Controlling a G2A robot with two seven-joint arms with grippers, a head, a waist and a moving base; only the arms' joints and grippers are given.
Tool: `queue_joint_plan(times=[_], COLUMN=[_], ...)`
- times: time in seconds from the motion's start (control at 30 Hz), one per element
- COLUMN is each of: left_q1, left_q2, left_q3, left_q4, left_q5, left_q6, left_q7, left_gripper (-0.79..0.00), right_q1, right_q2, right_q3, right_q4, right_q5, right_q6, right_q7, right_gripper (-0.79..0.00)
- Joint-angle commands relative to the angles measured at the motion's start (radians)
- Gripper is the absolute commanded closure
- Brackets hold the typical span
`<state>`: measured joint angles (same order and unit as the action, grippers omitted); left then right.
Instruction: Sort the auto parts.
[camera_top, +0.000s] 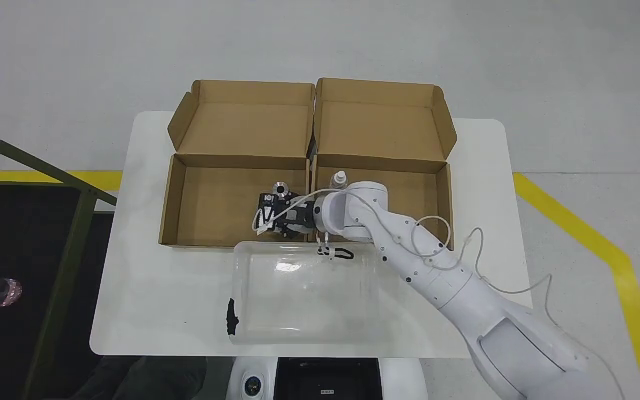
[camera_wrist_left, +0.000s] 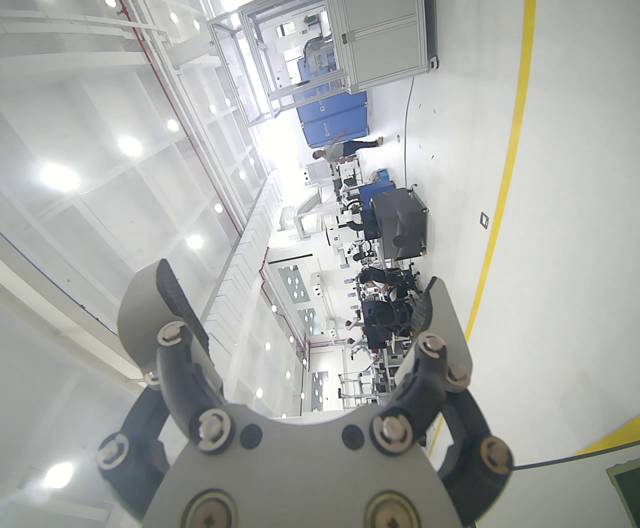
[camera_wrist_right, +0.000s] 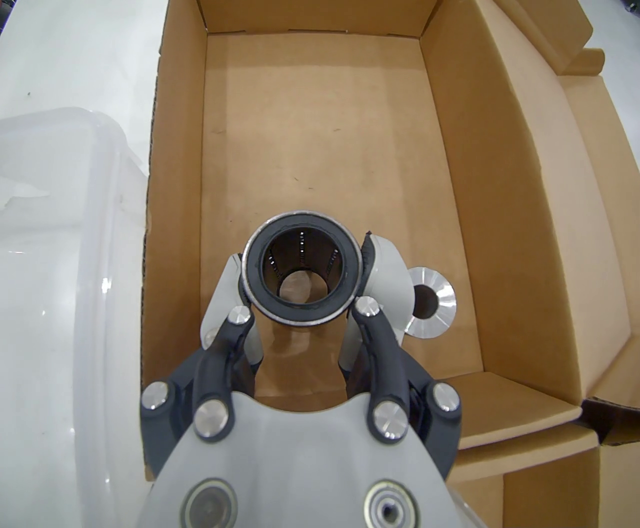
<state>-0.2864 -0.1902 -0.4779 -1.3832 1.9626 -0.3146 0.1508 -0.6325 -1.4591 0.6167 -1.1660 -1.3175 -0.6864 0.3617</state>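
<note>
My right gripper (camera_wrist_right: 303, 260) is shut on a black cylindrical linear bearing (camera_wrist_right: 260, 296), held end-on, with rows of small balls showing inside its bore. It hangs over the floor of the left cardboard box (camera_wrist_right: 320, 125). A silver flanged bushing (camera_wrist_right: 441, 300) lies on that box's floor just beside the gripper. From above, the right gripper (camera_top: 268, 214) sits near the left box's (camera_top: 190, 215) front right corner, close to the silver bushing (camera_top: 281, 187). My left gripper (camera_wrist_left: 300, 280) is open with nothing in it, pointed up into the room.
A second open cardboard box (camera_top: 442, 200) stands to the right, with a small pale part (camera_top: 341, 178) toward its back left corner. A clear plastic bin (camera_top: 300, 300) sits in front of both boxes, and the right arm reaches across it. White table (camera_top: 135, 290) surrounds them.
</note>
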Motion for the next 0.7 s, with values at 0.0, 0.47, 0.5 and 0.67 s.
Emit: queue_joint_plan(times=[0.0,0.47,0.5,0.67], left_q1=[0.000,0.000,0.000,0.000], left_q2=[0.000,0.000,0.000,0.000], left_q3=[0.000,0.000,0.000,0.000], left_q4=[0.000,0.000,0.000,0.000], left_q5=[0.000,0.000,0.000,0.000], left_q6=[0.000,0.000,0.000,0.000], left_q7=[0.000,0.000,0.000,0.000], left_gripper=[-0.785,-0.785,-0.785,-0.785], right_q1=[0.000,-0.018,-0.020,-0.033], right_q2=[-0.002,-0.002,-0.001,0.003], right_q3=[0.000,0.023,0.026,0.041], right_q4=[0.003,-0.010,-0.013,-0.034], right_q5=[-0.003,-0.021,-0.023,-0.028], right_q6=[-0.001,-0.009,-0.008,-0.012], right_q7=[0.001,0.002,0.003,0.002], right_gripper=[-0.283,-0.363,-0.369,-0.379])
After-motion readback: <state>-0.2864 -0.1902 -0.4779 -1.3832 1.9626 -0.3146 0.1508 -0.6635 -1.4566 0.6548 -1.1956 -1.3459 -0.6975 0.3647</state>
